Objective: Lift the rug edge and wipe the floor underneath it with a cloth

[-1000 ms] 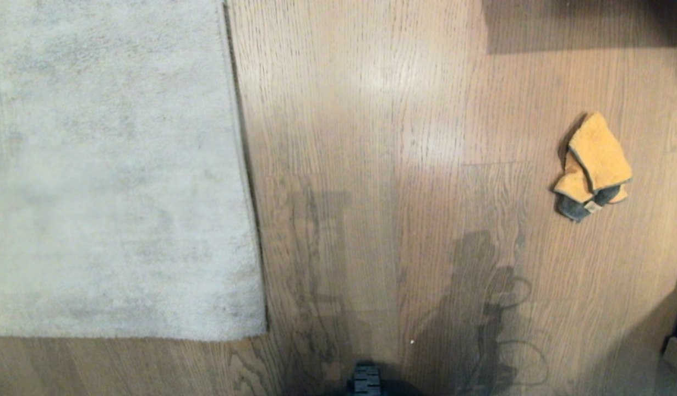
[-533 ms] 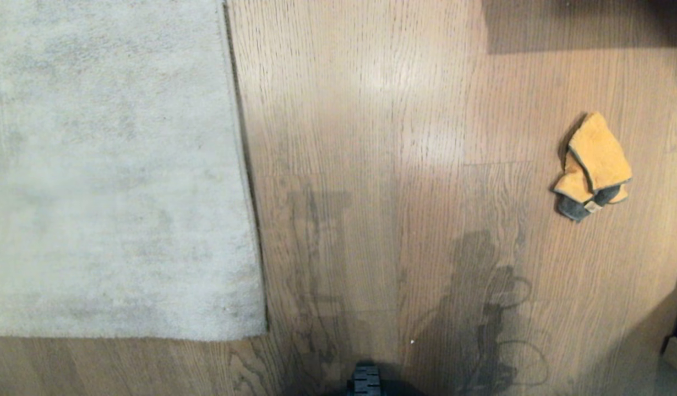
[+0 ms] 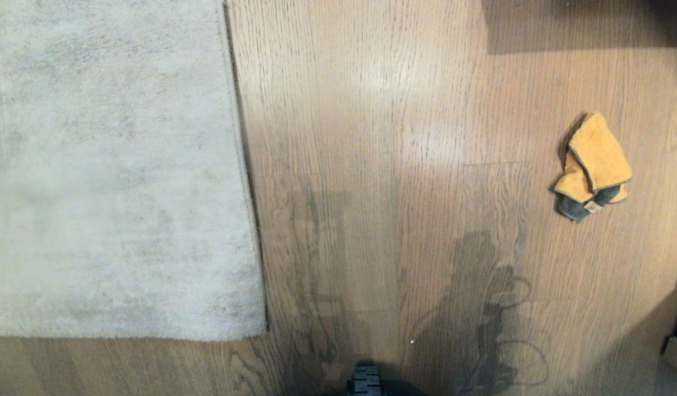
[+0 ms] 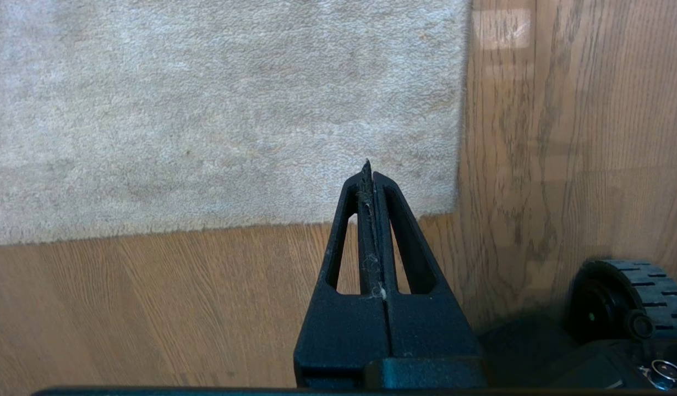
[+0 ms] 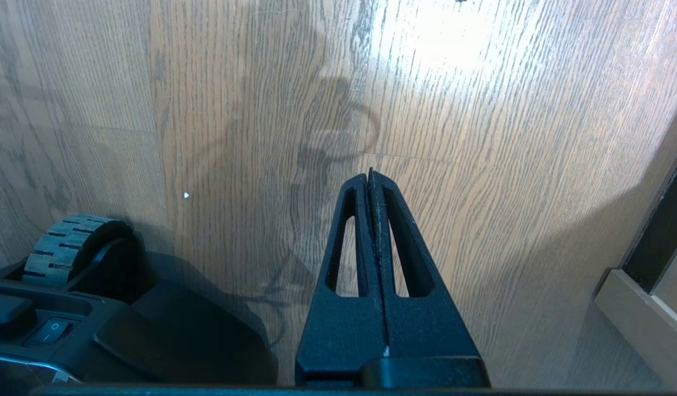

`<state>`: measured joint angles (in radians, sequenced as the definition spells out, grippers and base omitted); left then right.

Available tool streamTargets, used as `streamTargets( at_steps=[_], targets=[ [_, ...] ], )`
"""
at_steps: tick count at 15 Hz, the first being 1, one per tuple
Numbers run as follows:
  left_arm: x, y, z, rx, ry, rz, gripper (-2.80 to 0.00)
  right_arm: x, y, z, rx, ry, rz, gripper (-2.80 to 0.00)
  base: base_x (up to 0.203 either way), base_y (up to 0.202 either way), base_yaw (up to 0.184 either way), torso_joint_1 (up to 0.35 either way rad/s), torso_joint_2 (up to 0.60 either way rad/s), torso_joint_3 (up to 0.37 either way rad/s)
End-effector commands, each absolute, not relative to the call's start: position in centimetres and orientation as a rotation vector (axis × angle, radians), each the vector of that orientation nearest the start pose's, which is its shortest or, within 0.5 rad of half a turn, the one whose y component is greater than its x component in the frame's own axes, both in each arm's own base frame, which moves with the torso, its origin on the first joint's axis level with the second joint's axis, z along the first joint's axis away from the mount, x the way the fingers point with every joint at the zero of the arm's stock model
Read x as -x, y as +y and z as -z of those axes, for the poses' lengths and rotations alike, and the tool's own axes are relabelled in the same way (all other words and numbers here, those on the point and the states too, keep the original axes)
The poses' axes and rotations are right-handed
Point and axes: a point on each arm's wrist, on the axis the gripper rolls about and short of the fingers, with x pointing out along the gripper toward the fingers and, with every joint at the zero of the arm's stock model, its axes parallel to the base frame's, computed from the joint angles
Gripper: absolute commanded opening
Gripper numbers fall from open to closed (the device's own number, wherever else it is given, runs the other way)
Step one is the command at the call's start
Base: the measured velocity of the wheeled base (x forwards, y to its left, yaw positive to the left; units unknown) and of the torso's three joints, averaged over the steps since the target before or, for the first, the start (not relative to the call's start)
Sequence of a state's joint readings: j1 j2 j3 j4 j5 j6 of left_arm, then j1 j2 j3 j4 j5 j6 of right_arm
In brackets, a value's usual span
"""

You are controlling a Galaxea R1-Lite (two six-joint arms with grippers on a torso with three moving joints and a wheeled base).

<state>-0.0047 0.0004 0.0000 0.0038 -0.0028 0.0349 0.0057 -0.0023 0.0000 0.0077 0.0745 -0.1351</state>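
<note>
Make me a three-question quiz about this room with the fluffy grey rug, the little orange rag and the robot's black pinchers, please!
1. Where does the small orange-and-dark-grey cloth lie?
A. On the pale grey short-pile rug
B. On the brown wood-plank floor, well to the right of the rug
C. In a gripper

2. How many cloths are in the head view?
A. One
B. Two
C. Three

3. How is the rug's near corner?
A. Folded back
B. Lifted by a gripper
C. Lying flat on the floor

Answers:
1 B: the cloth rests on bare floor, apart from the pale grey rug.
2 A: only one rag shows.
3 C: the corner lies flat; the black left gripper hangs above it, shut and empty, and the black right gripper is shut over bare planks.
</note>
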Motion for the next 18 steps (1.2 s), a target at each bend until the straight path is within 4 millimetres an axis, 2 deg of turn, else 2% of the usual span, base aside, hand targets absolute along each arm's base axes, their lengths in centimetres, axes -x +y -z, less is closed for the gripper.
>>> streamTargets(
  at_steps=[1, 18],
  targets=[
    [2.28, 0.0, -7.52, -0.035, 0.003, 0.008, -2.8, 2.29, 0.15, -7.47, 0.136, 0.002, -0.082, -2.8, 0.0, 0.0, 0.0, 0.0, 0.0, 0.0],
    [2.28, 0.01, -7.5, -0.035, 0.004, 0.006, -2.8, 2.29, 0.15, -7.47, 0.136, 0.002, -0.082, -2.8, 0.0, 0.0, 0.0, 0.0, 0.0, 0.0]
  ],
)
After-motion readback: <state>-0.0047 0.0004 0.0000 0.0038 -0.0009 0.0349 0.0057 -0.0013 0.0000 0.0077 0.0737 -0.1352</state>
